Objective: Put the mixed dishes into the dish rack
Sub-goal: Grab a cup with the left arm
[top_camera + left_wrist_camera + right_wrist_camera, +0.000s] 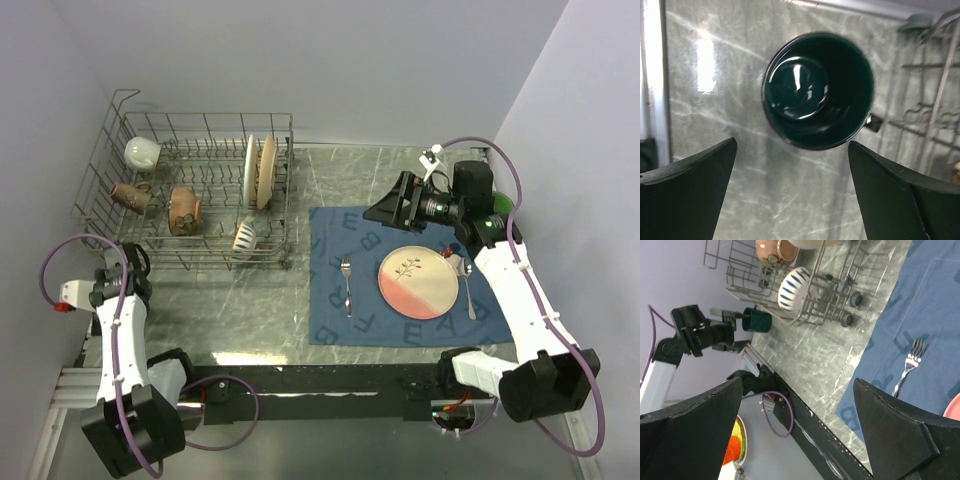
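Mug: dark green glazed mug (817, 90) stands upright on the marble table, just beside the grey wire dish rack (215, 150).
Left gripper (791, 145): fingers wide apart above the mug, empty.
Right gripper (798, 381): spread, empty.
Grip: probably one finger inside the rim, one outside.
Room: rack wires close on one side, table edge on the other; lift straight up first.

The blue placemat (328, 310) carries scattered dark capital letters; E, B, A and F can be read.
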